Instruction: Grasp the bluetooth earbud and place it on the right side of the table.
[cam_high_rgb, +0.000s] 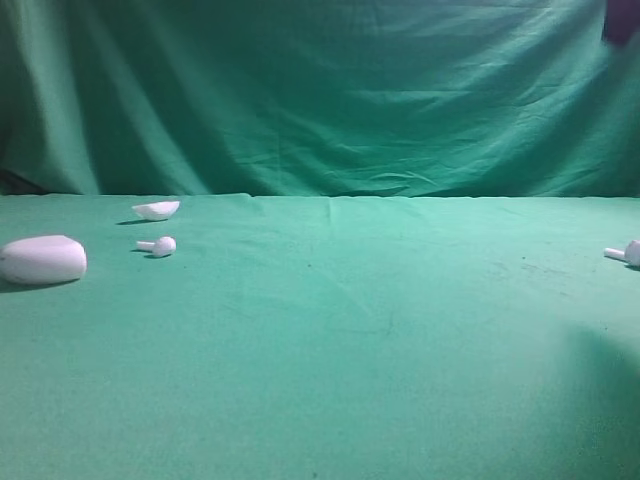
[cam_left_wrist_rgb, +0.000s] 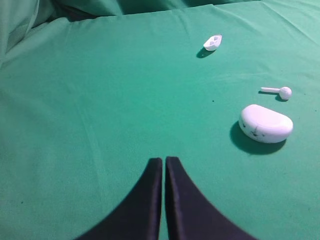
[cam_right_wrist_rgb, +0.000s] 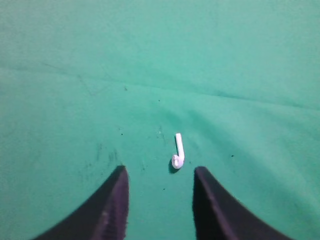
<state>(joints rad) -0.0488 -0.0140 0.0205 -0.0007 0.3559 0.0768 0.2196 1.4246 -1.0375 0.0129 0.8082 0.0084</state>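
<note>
The bluetooth earbud (cam_high_rgb: 625, 253), tiny and white with a short stem, lies on the green table (cam_high_rgb: 380, 350) at its far right edge. In the right wrist view it (cam_right_wrist_rgb: 177, 152) lies on the cloth just ahead of my right gripper (cam_right_wrist_rgb: 160, 170). That gripper is open and empty, above the cloth and not touching the earbud. I cannot make out a dark patch on the head. My left gripper (cam_left_wrist_rgb: 163, 159) is shut and empty over bare cloth, left of the case. A dark bit of the right arm (cam_high_rgb: 620, 20) shows at the top right corner.
A large white oval case (cam_high_rgb: 42, 259) lies at the far left, also in the left wrist view (cam_left_wrist_rgb: 265, 123). A second white earbud (cam_high_rgb: 158, 245) lies beside it (cam_left_wrist_rgb: 280, 92). A small white shell piece (cam_high_rgb: 156, 209) lies behind them (cam_left_wrist_rgb: 213, 42). A green curtain hangs at the back.
</note>
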